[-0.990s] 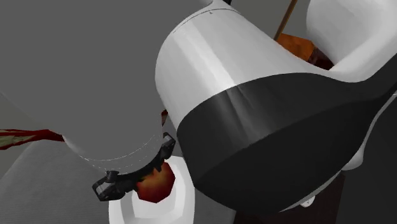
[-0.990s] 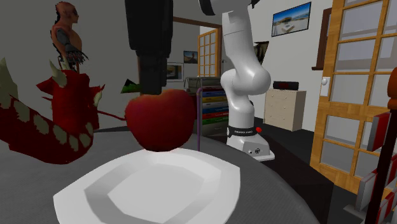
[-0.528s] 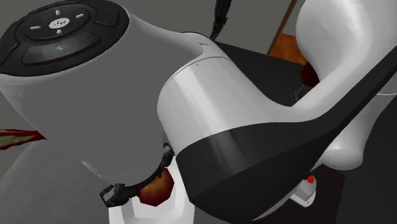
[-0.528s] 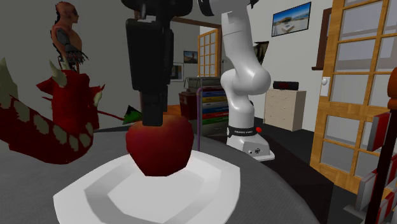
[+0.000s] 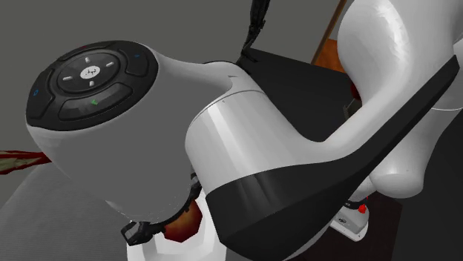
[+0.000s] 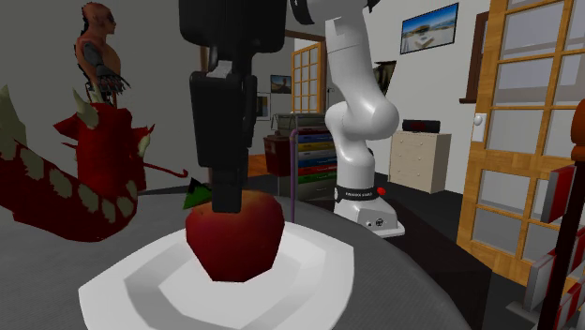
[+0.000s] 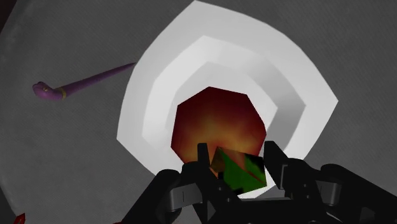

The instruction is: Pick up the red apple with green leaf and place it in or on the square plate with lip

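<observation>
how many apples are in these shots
1. The red apple sits in the middle of the white plate, its leafy top clasped by the gripper. The arm blocks much of the shoulder view, so another could be hidden.

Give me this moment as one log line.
phase: place | hand: shut on apple top | apple: at centre of plate, contact unclear | release: not yet

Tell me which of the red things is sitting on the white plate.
The red apple, under the gripper in the white plate. The red dragon figure stands off the plate, farther back.
</observation>
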Controlling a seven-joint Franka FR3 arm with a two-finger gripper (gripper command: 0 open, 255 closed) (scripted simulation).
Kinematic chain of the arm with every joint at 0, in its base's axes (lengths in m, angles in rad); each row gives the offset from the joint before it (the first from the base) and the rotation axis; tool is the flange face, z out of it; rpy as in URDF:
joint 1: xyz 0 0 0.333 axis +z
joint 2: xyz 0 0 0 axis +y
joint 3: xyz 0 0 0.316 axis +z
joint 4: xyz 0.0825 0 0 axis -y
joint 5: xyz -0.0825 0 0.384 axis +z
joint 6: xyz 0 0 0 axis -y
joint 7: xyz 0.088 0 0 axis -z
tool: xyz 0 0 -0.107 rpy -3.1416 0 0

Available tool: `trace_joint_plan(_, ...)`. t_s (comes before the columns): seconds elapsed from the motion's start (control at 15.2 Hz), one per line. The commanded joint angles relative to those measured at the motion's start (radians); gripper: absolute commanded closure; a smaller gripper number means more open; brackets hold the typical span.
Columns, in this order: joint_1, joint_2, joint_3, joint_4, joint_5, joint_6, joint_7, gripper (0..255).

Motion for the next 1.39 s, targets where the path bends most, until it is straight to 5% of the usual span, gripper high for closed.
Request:
trace_joint_plan(0.0, 0.0, 0.0, 0.0, 0.0, 0.0, 0.001, 0.0, 255)
trace_joint_plan(0.13, 0.0, 0.0, 0.0, 0.0, 0.0, 0.001, 0.0, 255)
trace_joint_plan(0.2, 0.0, 0.0, 0.0, 0.0, 0.0, 0.001, 0.0, 0)
trace_joint_plan(0.53, 0.0, 0.0, 0.0, 0.0, 0.0, 0.001, 0.0, 0)
trace_joint_plan(0.79, 0.014, -0.011, 0.011, 0.115, 0.017, -0.121, -0.013, 0)
trace_joint_plan(1.32, 0.014, -0.011, 0.011, 0.115, 0.017, -0.121, -0.013, 0)
